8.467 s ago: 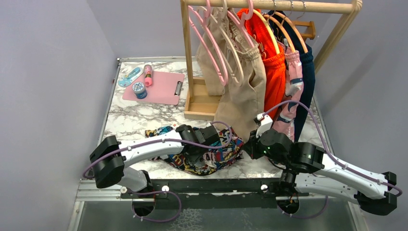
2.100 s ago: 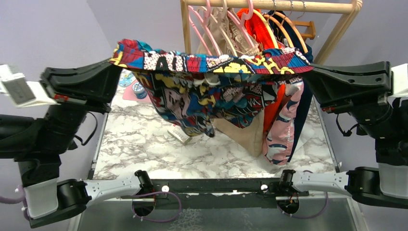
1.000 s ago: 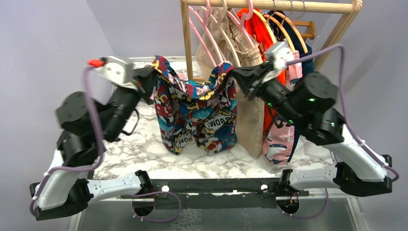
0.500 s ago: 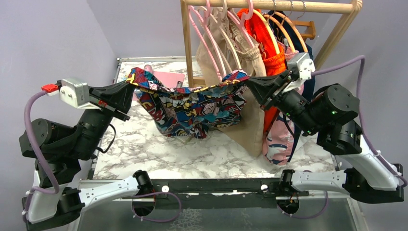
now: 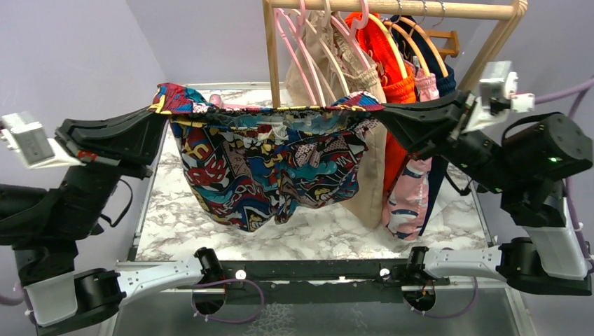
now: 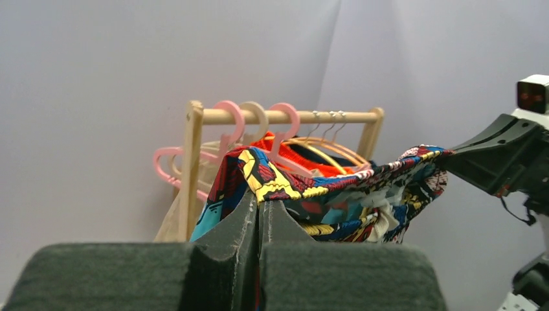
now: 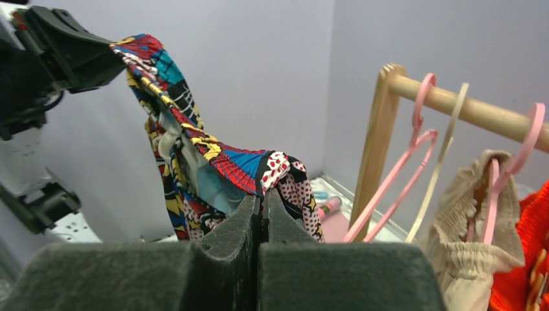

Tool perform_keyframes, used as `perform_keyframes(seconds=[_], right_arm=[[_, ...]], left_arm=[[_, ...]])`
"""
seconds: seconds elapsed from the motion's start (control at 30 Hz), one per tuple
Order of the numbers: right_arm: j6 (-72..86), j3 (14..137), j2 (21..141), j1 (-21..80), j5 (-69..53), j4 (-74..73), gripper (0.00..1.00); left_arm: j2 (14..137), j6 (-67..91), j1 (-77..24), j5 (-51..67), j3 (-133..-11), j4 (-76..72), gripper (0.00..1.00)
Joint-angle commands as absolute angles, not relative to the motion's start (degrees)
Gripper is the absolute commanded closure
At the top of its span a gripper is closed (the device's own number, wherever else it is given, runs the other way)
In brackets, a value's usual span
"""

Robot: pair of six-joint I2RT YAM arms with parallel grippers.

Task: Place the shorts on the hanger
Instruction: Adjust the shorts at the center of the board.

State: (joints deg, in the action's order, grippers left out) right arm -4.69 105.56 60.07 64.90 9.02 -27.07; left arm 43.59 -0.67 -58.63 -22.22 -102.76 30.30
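The comic-print shorts point(image 5: 266, 164) hang in the air, waistband stretched level between my two grippers, in front of the wooden rack. My left gripper point(image 5: 164, 115) is shut on the left end of the waistband point(image 6: 278, 184). My right gripper point(image 5: 382, 112) is shut on the right end point(image 7: 278, 172). The legs dangle above the marble table. The cream hanger point(image 5: 329, 59) hangs on the rack rod between pink hangers, behind the shorts. It also shows in the right wrist view point(image 7: 445, 139), and its hook shows in the left wrist view point(image 6: 257, 111).
The wooden rack point(image 5: 392, 8) holds pink hangers point(image 5: 294, 42), beige trousers point(image 5: 364, 161), an orange garment point(image 5: 399, 98), a pink patterned garment point(image 5: 410, 203) and a dark one. The marble table point(image 5: 329, 231) lies below. Purple walls stand close on both sides.
Since half a second ago both arms have risen and spread apart, pulling the waistband wider and level. The shorts now hang higher and open out more.
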Motion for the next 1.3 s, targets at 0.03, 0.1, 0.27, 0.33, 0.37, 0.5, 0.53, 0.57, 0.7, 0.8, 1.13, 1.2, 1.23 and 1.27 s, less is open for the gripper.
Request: perform_keyframes(seconds=[0.03, 0.1, 0.27, 0.33, 0.37, 0.5, 0.53, 0.57, 0.7, 0.8, 1.13, 1.2, 1.23, 1.27], right_arm=[[-4.48, 105.24, 57.78, 64.78, 3.81, -25.16, 0.99], [-5.29, 102.6, 58.0, 64.77, 6.9, -25.03, 0.99], [-7.19, 93.03, 59.23, 64.73, 15.04, -24.19, 0.99], [-6.92, 89.02, 59.84, 64.75, 17.87, -23.68, 0.99], [-6.39, 87.25, 60.26, 64.77, 19.47, -23.65, 0.99], [-3.97, 80.73, 61.03, 64.78, 25.15, -23.11, 0.99], [-3.2, 79.1, 61.14, 64.78, 27.2, -23.25, 0.99], [-2.29, 77.96, 61.21, 64.78, 30.0, -23.6, 0.99], [-0.53, 73.83, 60.47, 64.72, 36.49, -22.82, 0.99], [-0.28, 74.74, 60.7, 64.76, 38.55, -23.32, 0.99], [11.23, 68.95, 61.58, 64.76, 42.44, -29.53, 0.99], [15.01, 65.43, 60.57, 64.78, 41.94, -30.8, 0.99], [16.58, 64.1, 60.14, 64.78, 41.66, -31.29, 0.99], [17.69, 62.93, 59.83, 64.73, 41.54, -31.75, 0.99]], left_arm=[[41.59, -1.01, -58.76, -17.72, -102.86, 27.08, 1.0], [40.77, -1.34, -58.8, -19.56, -99.28, 26.73, 1.0], [39.77, -3.5, -59.18, -22.53, -89.27, 26.8, 1.0], [39.8, -3.77, -59.39, -23.71, -85.04, 26.85, 1.0], [39.97, -3.67, -59.44, -24.48, -82.93, 27.04, 1.0], [40.46, -1.87, -59.5, -29.02, -74.56, 28.84, 1.0], [40.37, -1.06, -59.5, -30.47, -72.84, 29.17, 1.0], [40.28, -0.08, -59.5, -32.19, -71.26, 29.57, 1.0], [39.83, 3.61, -59.49, -37.71, -65.96, 30.46, 1.0], [40.21, 4.83, -59.5, -41.09, -65.67, 30.39, 1.0], [44.86, 10.64, -59.5, -46.71, -62.61, 35.32, 1.0], [45.4, 15.1, -59.46, -45.6, -58.84, 37.47, 1.0], [45.58, 17.59, -59.5, -45.09, -57.04, 38.06, 1.0], [45.72, 19.14, -59.46, -44.58, -55.37, 38.34, 1.0]])
